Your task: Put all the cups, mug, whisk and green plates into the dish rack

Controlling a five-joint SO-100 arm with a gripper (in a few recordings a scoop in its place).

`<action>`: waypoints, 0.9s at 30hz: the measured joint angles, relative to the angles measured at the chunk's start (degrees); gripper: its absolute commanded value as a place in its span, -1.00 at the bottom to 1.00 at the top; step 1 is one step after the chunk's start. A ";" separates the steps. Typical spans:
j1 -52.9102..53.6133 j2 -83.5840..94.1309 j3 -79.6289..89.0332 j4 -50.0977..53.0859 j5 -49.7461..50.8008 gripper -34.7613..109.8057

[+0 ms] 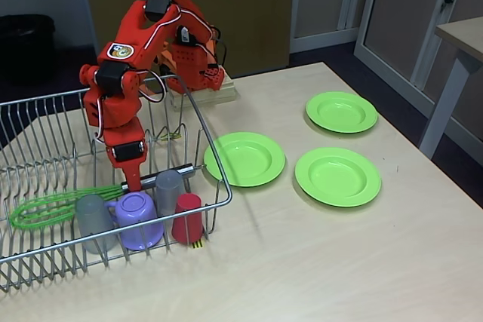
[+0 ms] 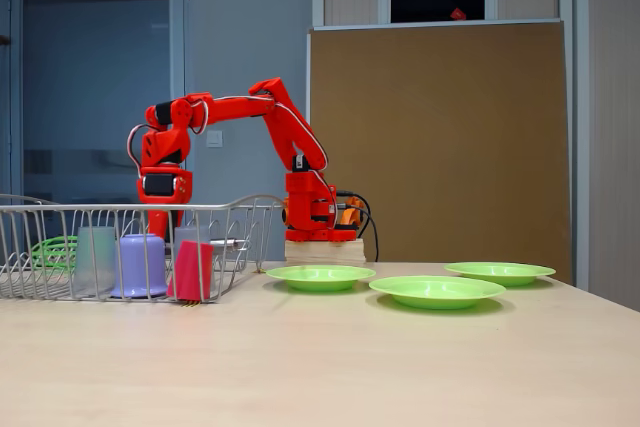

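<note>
Fixed view: we see the gripper at left, down in the dish rack over the whisk.
Gripper: we can't tell its opening.
Plates: three green plates right, on the counter.

Inside the dish rack at the table's nine o'clock: whisk, cups, mug; three plates lie on the table toward three o'clock

The jaws sit low inside the dish rack, hemmed in below by the whisk, two grey cups, the mug and the red cup. Beyond the rack's wall, to the right in both fixed views, three green plates lie apart on open table.
</note>
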 measured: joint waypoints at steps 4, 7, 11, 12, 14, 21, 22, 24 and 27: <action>-0.35 0.00 0.00 0.00 0.18 -0.30; -0.44 0.00 0.00 0.79 0.18 -0.30; -0.44 0.00 0.00 0.97 0.18 -0.31; -0.44 0.00 0.00 0.97 0.18 -0.32; -0.44 0.09 0.00 0.97 0.18 -0.32; -1.14 3.69 0.00 2.11 0.18 -0.33; -1.67 5.10 0.00 2.99 0.18 -0.33; -2.55 7.38 -0.18 4.04 0.18 -0.33; -4.13 10.63 -0.26 6.42 0.35 -0.33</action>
